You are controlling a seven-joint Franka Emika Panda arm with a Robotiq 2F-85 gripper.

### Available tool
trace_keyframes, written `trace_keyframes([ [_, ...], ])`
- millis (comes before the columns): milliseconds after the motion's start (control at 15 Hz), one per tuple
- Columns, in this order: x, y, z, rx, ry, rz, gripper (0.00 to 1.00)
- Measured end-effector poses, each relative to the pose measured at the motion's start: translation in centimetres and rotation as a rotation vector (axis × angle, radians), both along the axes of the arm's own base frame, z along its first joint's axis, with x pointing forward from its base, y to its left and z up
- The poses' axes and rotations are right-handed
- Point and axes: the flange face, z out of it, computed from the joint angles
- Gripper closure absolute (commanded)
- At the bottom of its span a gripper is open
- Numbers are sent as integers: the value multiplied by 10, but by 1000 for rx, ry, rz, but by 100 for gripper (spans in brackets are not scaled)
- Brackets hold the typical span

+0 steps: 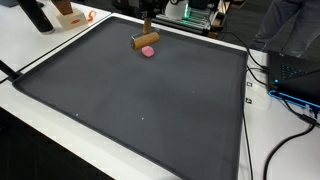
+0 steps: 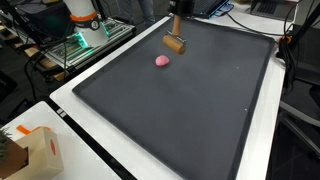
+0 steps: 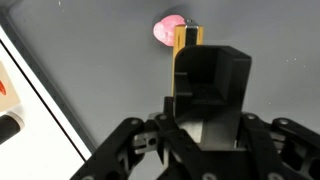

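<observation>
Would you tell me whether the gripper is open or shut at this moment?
Shut on the wooden roller: in the wrist view the gripper presses against its sides.

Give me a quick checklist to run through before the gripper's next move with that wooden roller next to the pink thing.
1. Hold on the wooden roller: ok, the gripper is shut on it.
2. Roller apart from the pink lump: ok, there is a gap between them in the second exterior view.
3. Roller lifted off the dark mat: ok, it hangs above the mat.
4. Mat around the roller: ok, only the pink lump lies near it.
5. Cables kept off the mat: ok, they lie on the white table beside it.
</observation>
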Motion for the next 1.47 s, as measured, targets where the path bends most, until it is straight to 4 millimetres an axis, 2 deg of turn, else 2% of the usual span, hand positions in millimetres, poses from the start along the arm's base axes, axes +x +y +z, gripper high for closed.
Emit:
trace_keyframes([
  [333, 3, 2, -7, -1, 11, 2, 52],
  [400, 4, 2, -8, -1, 13, 2, 77],
  [800, 5, -1, -2, 4, 3, 36, 77],
  [1133, -1, -9, 32, 8, -24, 235, 77],
  [1467, -20, -17, 61, 20, 13, 511, 77],
])
